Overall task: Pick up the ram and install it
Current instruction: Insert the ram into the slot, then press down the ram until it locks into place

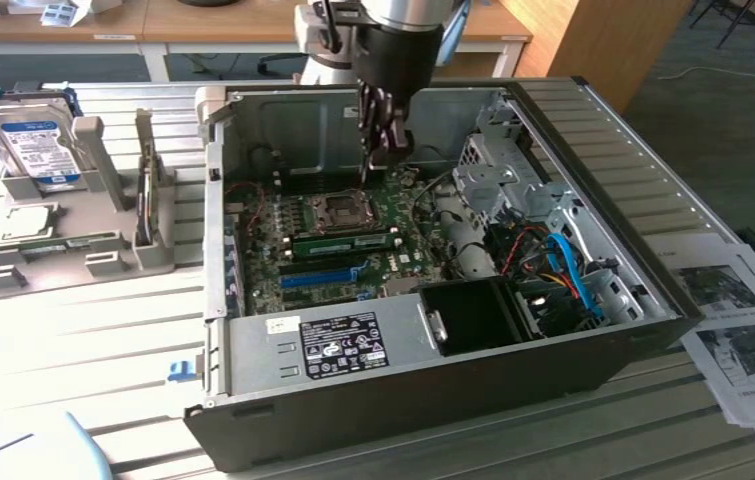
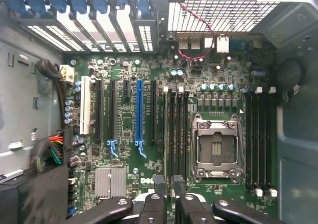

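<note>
Black claw [image 2: 168,182] is spread, empty; thin green ram stick [image 1: 346,243] beside the silver CPU socket [image 1: 341,208] could sit half-latched, crooked.

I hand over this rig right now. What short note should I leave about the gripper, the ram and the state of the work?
The gripper is open and holds nothing; it hangs above the motherboard, inside the case.
The ram stands in a slot between the CPU socket and the blue slot.
Done: the ram appears placed in its slot.
Left: I cannot tell whether it is pressed fully home or its clips are closed.
</note>
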`<action>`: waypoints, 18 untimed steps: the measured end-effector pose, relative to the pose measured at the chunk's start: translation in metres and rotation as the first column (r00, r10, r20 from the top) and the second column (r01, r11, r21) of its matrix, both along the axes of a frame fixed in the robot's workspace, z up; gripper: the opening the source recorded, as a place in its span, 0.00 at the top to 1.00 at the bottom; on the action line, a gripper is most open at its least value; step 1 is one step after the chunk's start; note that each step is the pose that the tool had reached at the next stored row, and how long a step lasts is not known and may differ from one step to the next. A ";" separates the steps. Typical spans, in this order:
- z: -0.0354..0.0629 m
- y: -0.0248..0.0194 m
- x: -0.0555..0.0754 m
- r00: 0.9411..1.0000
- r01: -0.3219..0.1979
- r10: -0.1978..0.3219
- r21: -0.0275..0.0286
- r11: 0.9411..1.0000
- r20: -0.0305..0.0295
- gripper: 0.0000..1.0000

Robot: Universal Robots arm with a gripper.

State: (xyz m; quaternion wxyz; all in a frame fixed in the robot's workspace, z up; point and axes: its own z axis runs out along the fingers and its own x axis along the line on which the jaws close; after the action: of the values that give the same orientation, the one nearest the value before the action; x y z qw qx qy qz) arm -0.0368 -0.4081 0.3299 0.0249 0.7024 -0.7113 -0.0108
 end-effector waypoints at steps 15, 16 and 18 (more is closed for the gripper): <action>0.0223 0.0000 0.000 1.000 0.000 0.000 -0.001 1.000 0.000 0.82; 0.0223 0.0000 0.000 1.000 0.000 0.000 -0.001 1.000 0.000 0.82; 0.0224 0.0000 0.000 1.000 0.000 0.000 -0.001 1.000 0.000 0.82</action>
State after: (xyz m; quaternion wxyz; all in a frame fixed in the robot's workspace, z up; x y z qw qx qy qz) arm -0.0368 -0.4081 0.3524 0.0252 0.7024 -0.7113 -0.0104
